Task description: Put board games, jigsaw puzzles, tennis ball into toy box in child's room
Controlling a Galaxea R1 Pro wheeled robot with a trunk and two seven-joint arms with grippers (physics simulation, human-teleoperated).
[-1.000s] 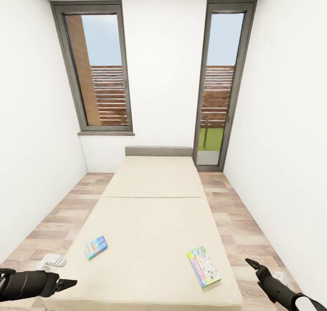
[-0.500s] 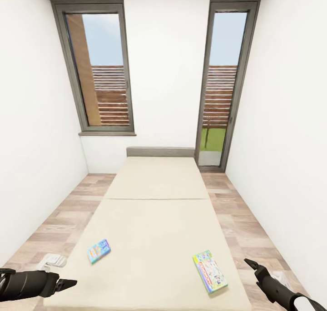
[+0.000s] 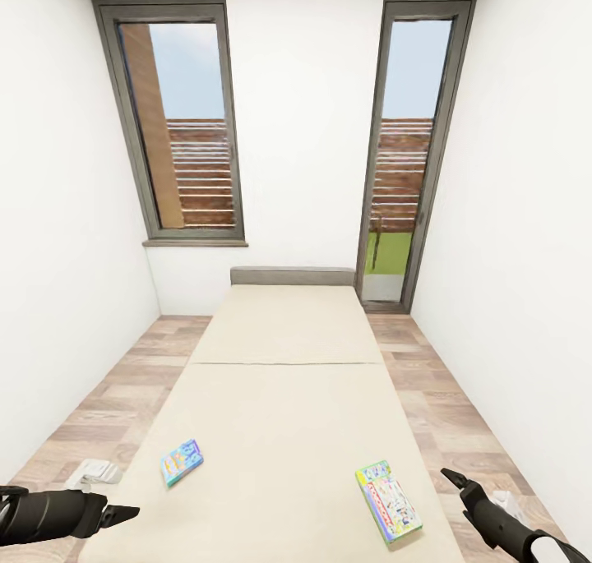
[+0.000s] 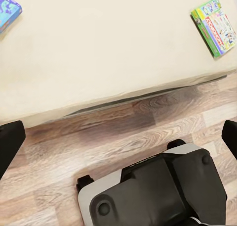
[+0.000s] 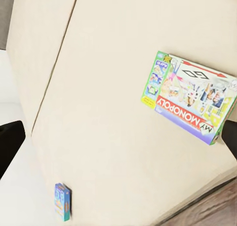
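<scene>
Two board games lie on the beige bed (image 3: 284, 399). A small blue box (image 3: 181, 462) sits near the bed's front left, also seen at the frame edge (image 4: 7, 11) and small (image 5: 62, 201) in the wrist views. A green MY MONOPOLY box (image 3: 389, 501) (image 4: 215, 25) (image 5: 190, 97) lies near the front right corner. My left gripper (image 3: 123, 514) (image 4: 118, 142) hangs open, low, off the bed's front left. My right gripper (image 3: 455, 477) (image 5: 118, 142) is open just right of the Monopoly box, apart from it. The table, toy box, puzzles and tennis ball are out of view.
White walls close in on both sides, with a window (image 3: 185, 127) and a glass door (image 3: 403, 152) at the far end. Wood floor (image 3: 107, 399) runs in strips along each side of the bed. My base (image 4: 158, 186) stands on the floor at the bed's foot.
The whole view has shifted, so the camera moved: the bed and both game boxes now sit further right and lower in the picture. Both grippers hold the same pose.
</scene>
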